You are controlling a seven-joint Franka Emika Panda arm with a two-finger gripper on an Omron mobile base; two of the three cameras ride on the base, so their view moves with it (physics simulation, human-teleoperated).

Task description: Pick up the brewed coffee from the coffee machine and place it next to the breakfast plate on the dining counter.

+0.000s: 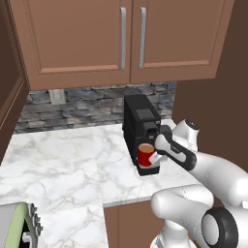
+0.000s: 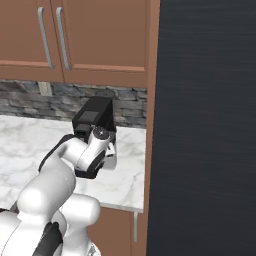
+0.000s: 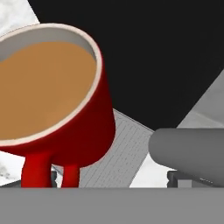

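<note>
The brewed coffee (image 1: 145, 154) is a glossy red mug with light brown liquid. It stands on the low drip tray (image 3: 118, 148) of the coffee machine (image 1: 139, 121), a black box on the small marble worktop (image 1: 68, 160). My gripper (image 1: 155, 159) is right at the mug's near right side, level with it. In the hand view the mug (image 3: 74, 127) is very close at the left, its handle (image 3: 37, 170) pointing down toward me. The gripper (image 3: 116, 180) is open, and the handle lies by its left fingertip. In the right base view my hand hides the mug in front of the machine (image 2: 95, 116). The breakfast plate and dining counter are out of view.
Brown wall cabinets (image 1: 121, 38) hang above a stone backsplash (image 1: 77, 106). A tall dark panel (image 2: 205, 125) rises just right of the machine. A green-trimmed appliance (image 1: 19, 225) sits at the worktop's near left corner. A grey rounded part (image 3: 192, 148) crosses the hand view's right.
</note>
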